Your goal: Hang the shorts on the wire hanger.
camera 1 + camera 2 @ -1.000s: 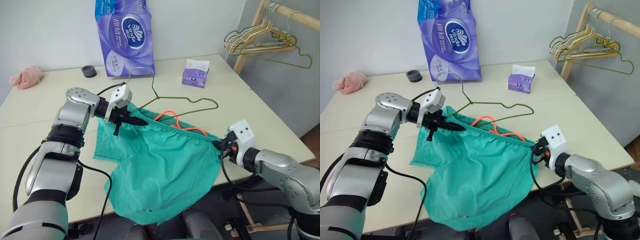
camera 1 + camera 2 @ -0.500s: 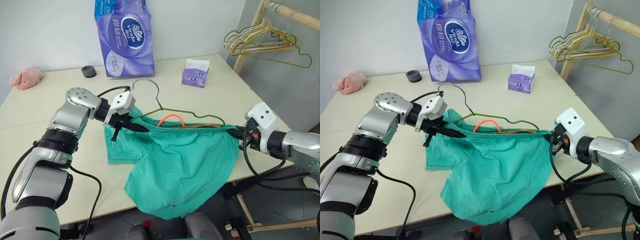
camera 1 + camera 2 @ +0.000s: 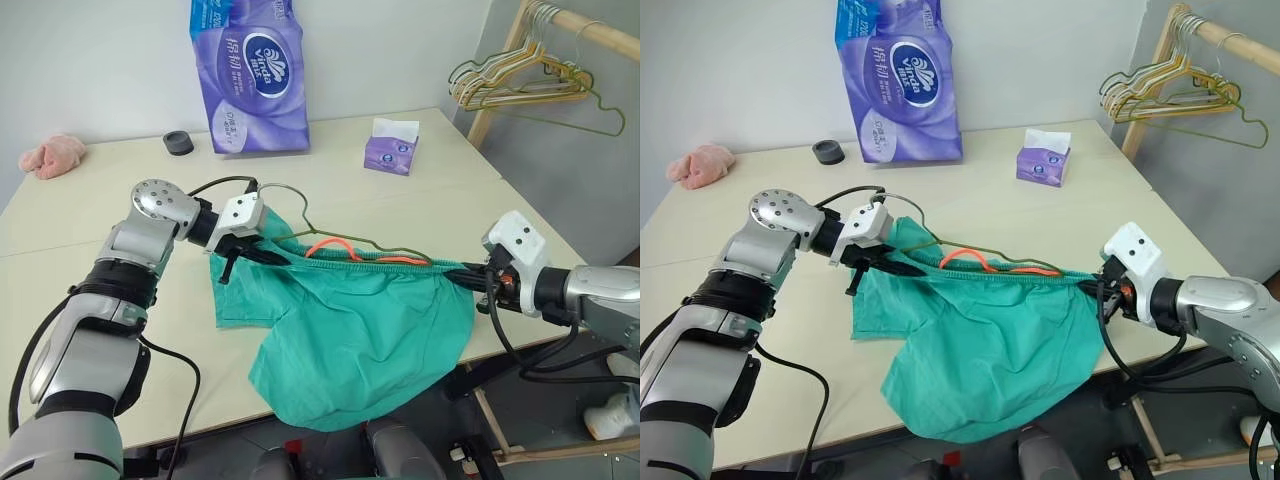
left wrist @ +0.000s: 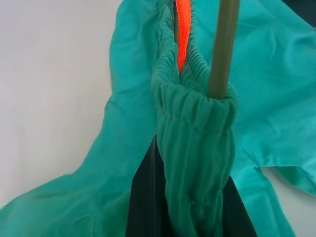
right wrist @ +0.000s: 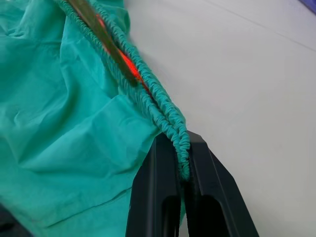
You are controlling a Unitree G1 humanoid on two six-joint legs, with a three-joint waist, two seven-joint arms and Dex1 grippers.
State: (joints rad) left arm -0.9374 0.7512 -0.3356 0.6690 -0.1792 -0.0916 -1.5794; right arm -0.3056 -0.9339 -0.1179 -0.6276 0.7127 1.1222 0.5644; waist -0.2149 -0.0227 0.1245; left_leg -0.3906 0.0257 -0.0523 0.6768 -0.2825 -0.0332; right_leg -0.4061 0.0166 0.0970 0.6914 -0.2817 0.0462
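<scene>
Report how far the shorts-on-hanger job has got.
Done: the wire hanger already sits inside the waistband of the shorts, its hook poking out near the left gripper.
In hand: left gripper and right gripper each pinch one end of the waistband, stretching it taut above the table.
Left: letting the waistband settle on the hanger's shoulders and releasing; the legs droop over the table edge.

shorts (image 3: pixel 365 325): teal-green, gathered elastic waistband pulled taut in a near-straight line above the middle of the tabletop, orange drawstring looping out on top, legs drooping past the edge. wire hanger (image 3: pixel 300 205): thin, greyish, lower part tucked inside waistband, hook poking up near its left end.
</scene>
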